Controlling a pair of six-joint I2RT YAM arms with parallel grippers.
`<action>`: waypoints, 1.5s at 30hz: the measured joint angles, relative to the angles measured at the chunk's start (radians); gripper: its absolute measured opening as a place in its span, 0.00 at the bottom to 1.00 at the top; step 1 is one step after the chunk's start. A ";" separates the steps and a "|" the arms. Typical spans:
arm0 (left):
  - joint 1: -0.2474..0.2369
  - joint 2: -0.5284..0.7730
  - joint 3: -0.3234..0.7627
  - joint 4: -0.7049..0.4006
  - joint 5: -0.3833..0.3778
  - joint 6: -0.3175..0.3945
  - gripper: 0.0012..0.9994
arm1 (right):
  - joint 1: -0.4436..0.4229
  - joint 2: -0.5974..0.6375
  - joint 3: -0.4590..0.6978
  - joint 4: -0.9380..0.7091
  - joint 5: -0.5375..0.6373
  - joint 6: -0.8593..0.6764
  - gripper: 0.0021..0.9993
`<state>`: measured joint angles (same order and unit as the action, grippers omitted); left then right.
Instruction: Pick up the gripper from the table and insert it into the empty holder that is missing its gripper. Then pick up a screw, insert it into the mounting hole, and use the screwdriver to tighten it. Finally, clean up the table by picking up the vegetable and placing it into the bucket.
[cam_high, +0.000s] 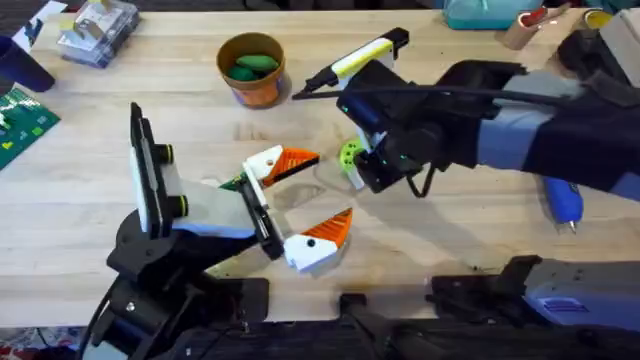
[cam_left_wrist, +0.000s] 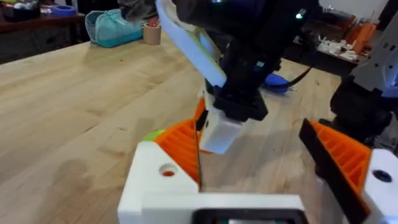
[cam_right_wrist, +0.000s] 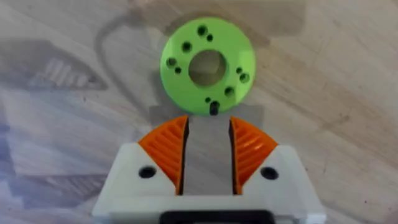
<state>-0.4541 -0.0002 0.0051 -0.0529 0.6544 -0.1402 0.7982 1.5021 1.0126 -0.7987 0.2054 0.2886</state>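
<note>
No writing can be read on any of the things. The left gripper (cam_high: 300, 205) hangs low over the middle of the worktop (cam_high: 470, 240), its white fingers with orange ribbed pads spread wide and holding nothing. The right gripper (cam_right_wrist: 208, 152) reaches in from the right and points down at a green disc with holes (cam_right_wrist: 208, 65) lying on the wood, its pads a little apart and empty. The bucket (cam_high: 252, 68) stands at the far side, green vegetables inside. The blue screwdriver (cam_high: 562, 201) lies beside the right arm.

Light, grained wooden table (cam_high: 480, 240); matt green plastic disc (cam_right_wrist: 208, 65); ribbed orange claw pads (cam_right_wrist: 166, 149).
</note>
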 joint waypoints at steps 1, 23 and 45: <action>0.000 0.000 0.000 0.000 0.000 0.000 0.99 | 0.000 0.005 0.000 0.017 0.006 0.000 0.39; 0.000 0.000 0.000 0.000 0.000 0.000 0.99 | -0.025 0.074 0.000 0.073 0.026 -0.005 0.39; 0.000 0.000 0.000 0.000 0.000 0.000 0.99 | -0.025 0.090 0.000 0.072 0.003 -0.008 0.01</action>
<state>-0.4541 -0.0002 0.0051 -0.0531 0.6544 -0.1402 0.7731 1.5925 1.0126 -0.7269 0.2085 0.2805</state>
